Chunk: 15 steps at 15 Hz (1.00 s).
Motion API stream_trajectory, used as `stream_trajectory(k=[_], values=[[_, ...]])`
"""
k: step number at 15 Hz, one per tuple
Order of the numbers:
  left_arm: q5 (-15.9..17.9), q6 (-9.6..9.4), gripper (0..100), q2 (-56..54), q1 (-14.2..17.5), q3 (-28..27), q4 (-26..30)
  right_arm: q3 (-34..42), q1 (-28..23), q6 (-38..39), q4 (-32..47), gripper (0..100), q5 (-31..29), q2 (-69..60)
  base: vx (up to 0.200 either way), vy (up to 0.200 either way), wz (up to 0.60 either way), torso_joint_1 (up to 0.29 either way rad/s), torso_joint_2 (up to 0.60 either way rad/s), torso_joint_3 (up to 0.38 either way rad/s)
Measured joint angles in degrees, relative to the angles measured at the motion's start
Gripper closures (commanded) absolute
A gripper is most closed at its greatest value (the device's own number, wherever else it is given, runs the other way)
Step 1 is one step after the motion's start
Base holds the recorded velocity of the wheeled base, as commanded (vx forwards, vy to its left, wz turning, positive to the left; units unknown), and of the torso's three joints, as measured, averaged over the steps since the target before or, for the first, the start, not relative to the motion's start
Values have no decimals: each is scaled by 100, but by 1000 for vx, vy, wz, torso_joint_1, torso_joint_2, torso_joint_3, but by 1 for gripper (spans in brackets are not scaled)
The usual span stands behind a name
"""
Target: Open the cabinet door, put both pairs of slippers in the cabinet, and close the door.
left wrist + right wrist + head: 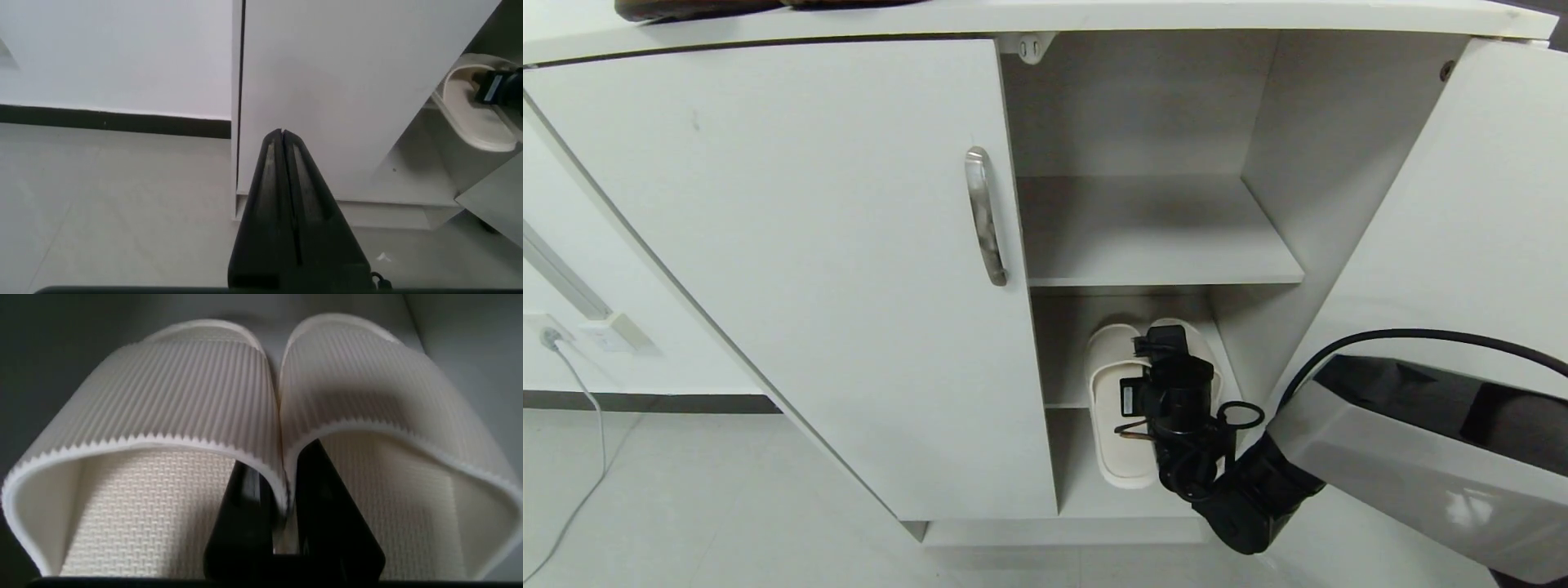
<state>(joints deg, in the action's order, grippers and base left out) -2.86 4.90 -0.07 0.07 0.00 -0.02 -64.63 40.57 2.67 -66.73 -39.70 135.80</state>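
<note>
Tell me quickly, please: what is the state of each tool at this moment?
Left tool: closed, holding nothing.
Right tool: closed on the pair of cream slippers, one finger inside each, pinching their adjoining inner sides.

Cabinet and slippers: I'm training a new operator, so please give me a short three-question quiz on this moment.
1. True or false: the left gripper is open.
2. Which door of the cabinet stands open? A the left, B the right door, C both.
3. Fill in: the right gripper is shut on the ___.
Key: 1 false; 2 B; 3 slippers.
</note>
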Motion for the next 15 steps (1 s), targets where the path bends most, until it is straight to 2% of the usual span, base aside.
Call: stream_trajectory(k=[10,12,15], values=[[-11,0,100,0,0,0,-5,-2324,-444,4,1457,100,71,658,0,0,0,0,0,0],[-2,-1,100,0,0,0,-5,-2511,-483,4,1566,100,304,736,0,0,0,0,0,0],[-6,0,100,0,0,0,-5,-2634,-513,4,1725,100,347,786,0,0,0,0,0,0]])
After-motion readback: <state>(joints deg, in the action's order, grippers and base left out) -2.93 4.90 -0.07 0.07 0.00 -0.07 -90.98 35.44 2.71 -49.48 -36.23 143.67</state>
